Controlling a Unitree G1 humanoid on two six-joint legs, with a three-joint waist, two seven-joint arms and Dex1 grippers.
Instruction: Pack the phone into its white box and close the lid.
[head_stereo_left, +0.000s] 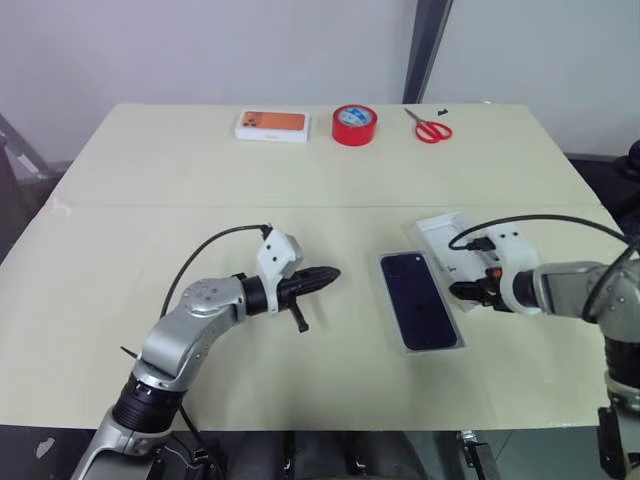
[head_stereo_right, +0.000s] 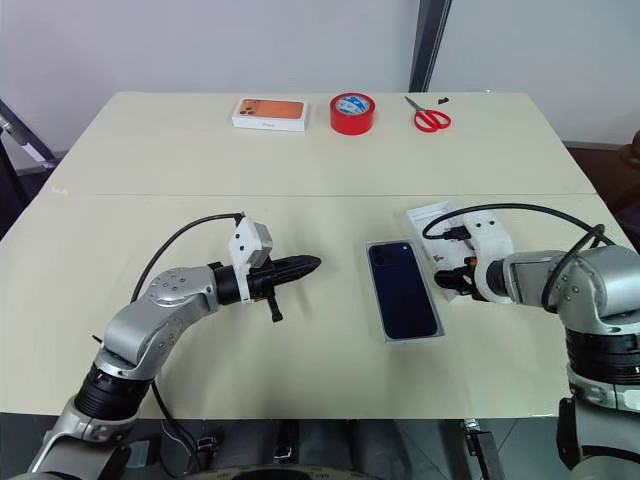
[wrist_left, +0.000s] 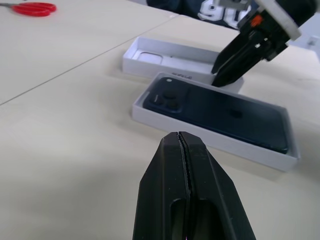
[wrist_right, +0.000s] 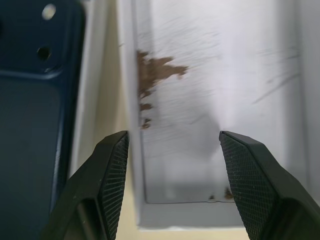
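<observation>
The dark navy phone (head_stereo_left: 420, 300) lies back up inside the shallow white box (wrist_left: 215, 142) right of the table's middle. Just behind it a second white tray (wrist_left: 170, 55) lies open side up with a rounded recess inside. Dark print shows on its side wall, but I cannot tell whether it is the lid. My right gripper (head_stereo_left: 462, 292) points steeply down at that tray's (wrist_right: 215, 75) near corner, beside the phone (wrist_right: 30, 100). It is open, with one finger by the tray's wall and nothing held. My left gripper (head_stereo_left: 330, 272) hovers left of the box, shut and empty, and points at the phone (wrist_left: 220, 112).
Along the far edge sit a white box printed with an orange phone (head_stereo_left: 272, 124), a red tape roll (head_stereo_left: 354, 124) and red scissors (head_stereo_left: 432, 128). A seam crosses the tan tabletop (head_stereo_left: 150, 190). Bare surface lies between my left gripper and the phone box.
</observation>
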